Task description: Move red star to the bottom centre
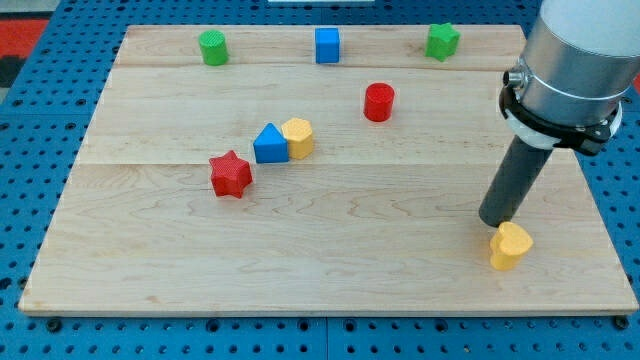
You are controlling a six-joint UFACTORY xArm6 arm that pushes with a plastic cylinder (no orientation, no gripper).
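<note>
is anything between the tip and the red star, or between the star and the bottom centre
Nothing visible. My tip is at the view's right, beside the yellow heart; bare board lies between it and the red star, and from the star down to the bottom centre.

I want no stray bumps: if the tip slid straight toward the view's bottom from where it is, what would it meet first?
Most likely the yellow heart block, just below my tip and apparently almost touching it, though depth is unclear.
</note>
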